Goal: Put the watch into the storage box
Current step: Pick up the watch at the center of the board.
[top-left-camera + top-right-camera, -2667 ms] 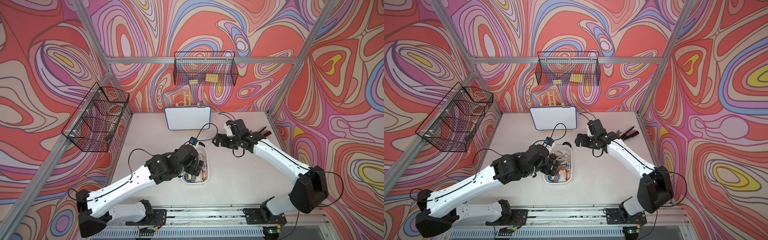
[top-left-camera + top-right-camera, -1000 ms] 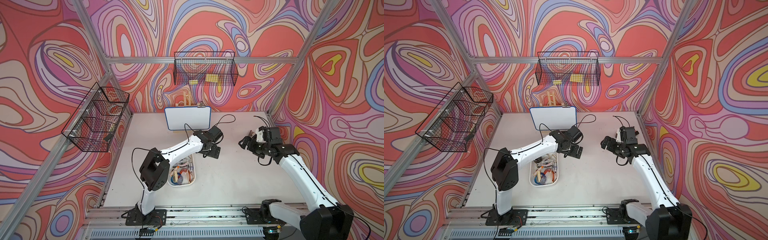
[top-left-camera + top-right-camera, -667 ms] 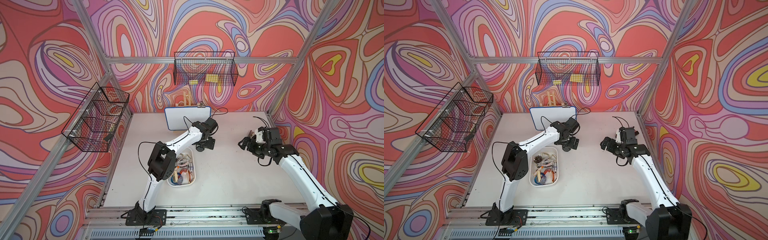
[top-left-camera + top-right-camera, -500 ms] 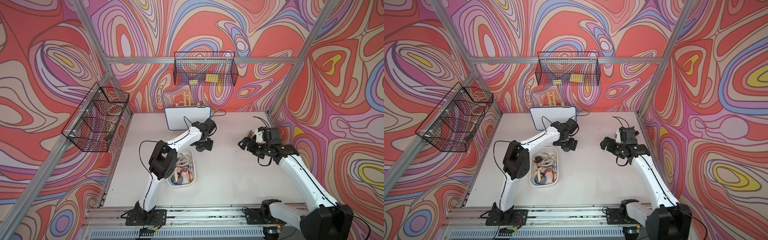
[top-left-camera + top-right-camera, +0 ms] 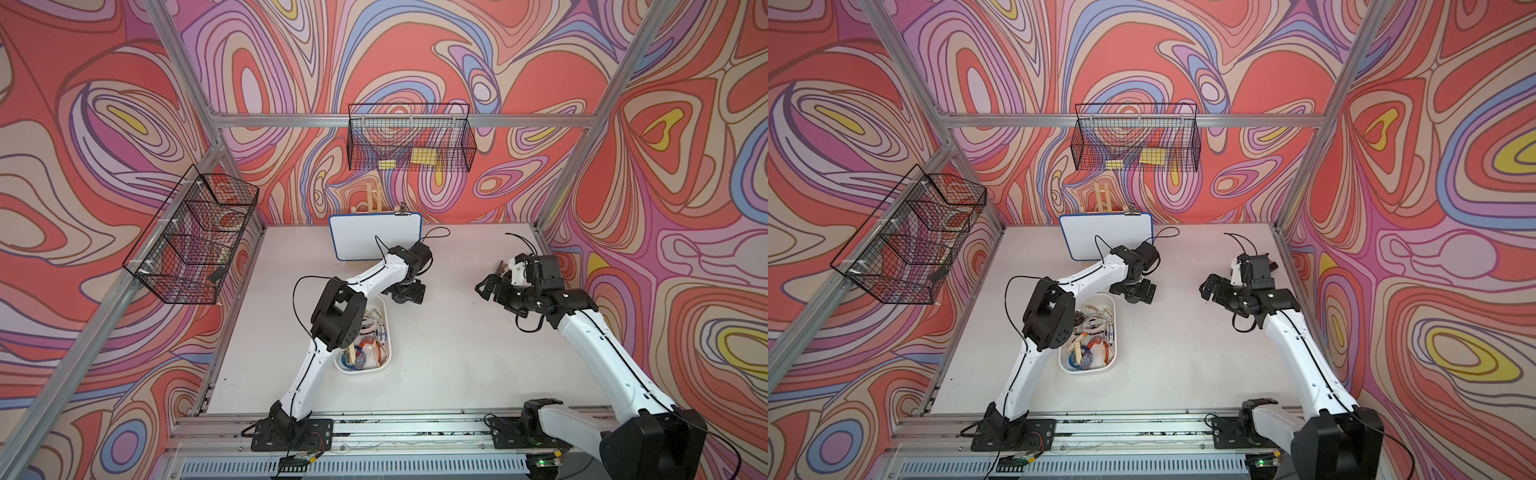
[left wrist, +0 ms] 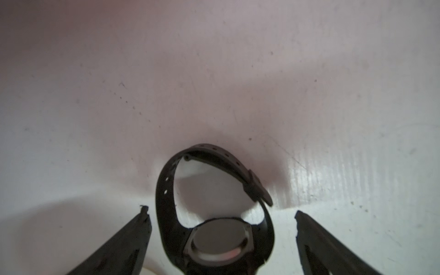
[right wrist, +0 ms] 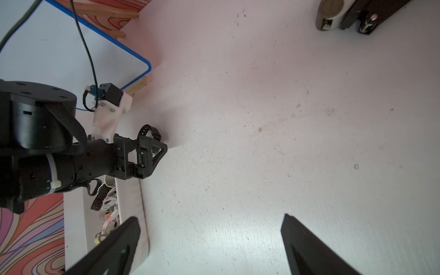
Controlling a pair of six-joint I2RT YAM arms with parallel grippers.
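The white table (image 5: 457, 353) fills the floor of the cell, with two black wire baskets hung above it, one on the back rail (image 5: 409, 143) and one on the side rail (image 5: 191, 245). A blue-edged whiteboard (image 5: 374, 235) stands propped at the far edge of the table.

The left arm (image 5: 374, 276) reaches out across the table toward the whiteboard, and the right arm (image 5: 590, 332) comes in from the other side, its end held well apart from the left one.

The storage box (image 5: 361, 371) sits on the table under the left arm's elbow, and in both top views it holds a jumble of coloured straps (image 5: 1090, 347).

The left gripper (image 6: 220, 212) points down at the table just past the far end of the storage box, its jaws spread wide and holding nothing. The right gripper (image 7: 209, 217) hovers over bare table, jaws just as wide, and it too is empty.

The watch (image 6: 217, 240) is black, with its strap buckled into a loop. It rests on the table outside the storage box, between the left gripper's two fingers (image 6: 133, 228). One finger is just beside the strap; I cannot tell whether it touches. From the right wrist view the watch (image 7: 148, 131) shows behind the left gripper, near the foot of the whiteboard.
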